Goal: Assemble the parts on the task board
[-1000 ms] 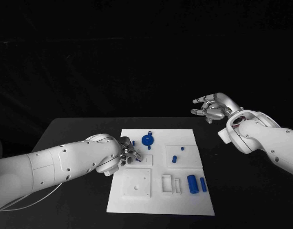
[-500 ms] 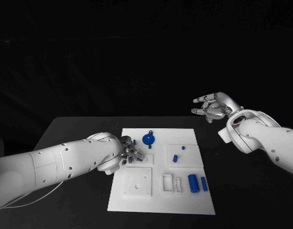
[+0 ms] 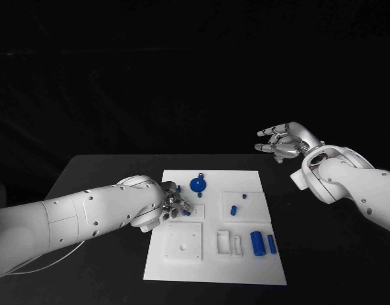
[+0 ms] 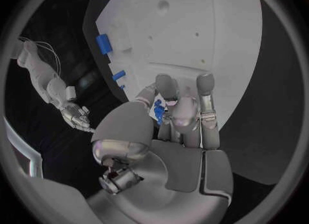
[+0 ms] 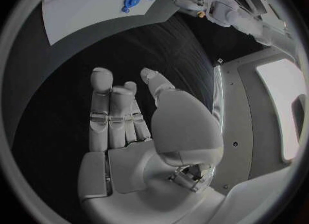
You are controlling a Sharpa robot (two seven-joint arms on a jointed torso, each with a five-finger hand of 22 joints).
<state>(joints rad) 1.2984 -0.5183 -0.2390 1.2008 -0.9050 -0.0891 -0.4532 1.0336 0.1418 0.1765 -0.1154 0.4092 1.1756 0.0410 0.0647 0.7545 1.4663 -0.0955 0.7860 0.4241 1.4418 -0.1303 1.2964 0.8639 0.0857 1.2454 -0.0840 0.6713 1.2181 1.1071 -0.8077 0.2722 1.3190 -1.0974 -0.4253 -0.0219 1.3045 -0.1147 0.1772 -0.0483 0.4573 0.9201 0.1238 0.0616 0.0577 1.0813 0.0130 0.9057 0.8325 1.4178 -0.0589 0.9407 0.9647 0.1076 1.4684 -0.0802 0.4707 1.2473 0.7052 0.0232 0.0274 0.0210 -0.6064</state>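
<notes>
The left robot hand (image 3: 175, 206) has edged slightly farther over the task board (image 3: 215, 270), still pinching a small blue part (image 4: 158, 112). The right robot hand (image 3: 285, 142) stays raised, fingers spread, empty.

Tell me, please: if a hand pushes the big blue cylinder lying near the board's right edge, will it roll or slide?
The cylinder lies on its side on the flat board, so it would probably roll if pushed across its length. Pushed along its length, it would more likely slide. It looks like rigid, smooth plastic, so it may also slip in the fingers.
</notes>
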